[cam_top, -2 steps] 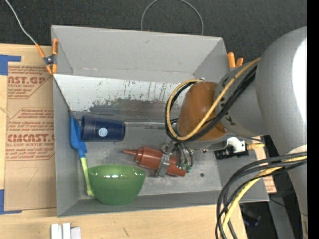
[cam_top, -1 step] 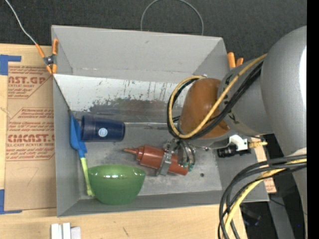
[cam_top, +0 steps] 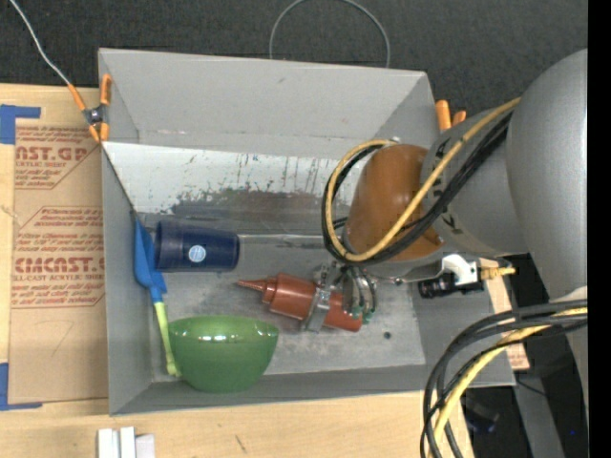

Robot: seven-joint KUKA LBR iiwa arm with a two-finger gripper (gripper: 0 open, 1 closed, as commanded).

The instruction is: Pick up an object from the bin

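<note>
Grey bin, floor right of centre: gripper down on red bottle.
Fingers closed to bottle width, gripping its body near the base. Bottle lies on its side, nozzle pointing left. Blue can up-left, green bowl by front wall.

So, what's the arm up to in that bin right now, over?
Gripper down at red-brown squeeze bottle, lying flat, mid-bin. Green bowl and blue cup close by, not blocking.
</note>
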